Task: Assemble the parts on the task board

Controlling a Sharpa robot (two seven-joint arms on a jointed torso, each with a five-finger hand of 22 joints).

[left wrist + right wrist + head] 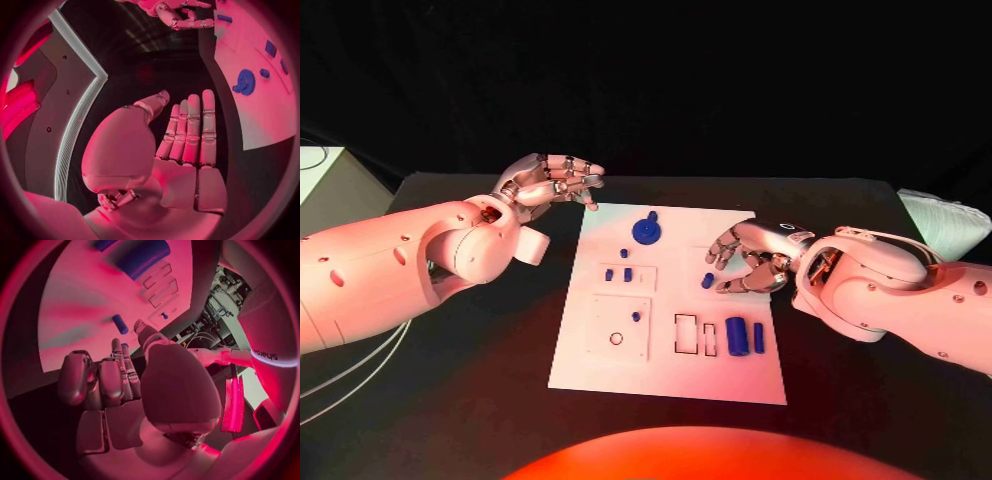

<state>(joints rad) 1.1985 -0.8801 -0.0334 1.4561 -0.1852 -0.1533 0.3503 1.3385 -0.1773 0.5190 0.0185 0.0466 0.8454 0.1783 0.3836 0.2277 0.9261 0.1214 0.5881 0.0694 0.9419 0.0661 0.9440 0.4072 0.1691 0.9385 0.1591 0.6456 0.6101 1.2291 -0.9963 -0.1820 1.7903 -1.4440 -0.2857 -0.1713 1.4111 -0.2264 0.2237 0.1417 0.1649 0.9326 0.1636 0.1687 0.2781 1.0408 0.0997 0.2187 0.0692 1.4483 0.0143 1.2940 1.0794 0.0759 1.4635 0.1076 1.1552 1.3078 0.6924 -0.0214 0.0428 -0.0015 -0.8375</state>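
From the head view, the white board (668,375) lies flat in the middle of the black table (473,400), its near edge closest. On it, near the right, two blue pegs (737,337) lie side by side next to two small slots. A blue round part (646,231) sits at the far end. The right hand (750,260) hangs over the board's right side with its fingers bent down, just beside a small blue part (708,281). It does not touch that part. The left hand (548,181) is held up past the board's far left corner, fingers nearly straight, holding nothing.

In the left wrist view, the left hand (181,150) has straight fingers side by side and holds nothing. The round part (245,82) lies on the board beyond it.

In the right wrist view, the right hand (119,390) curls over the board, and a small blue part (120,324) lies just past its fingertips (116,345).
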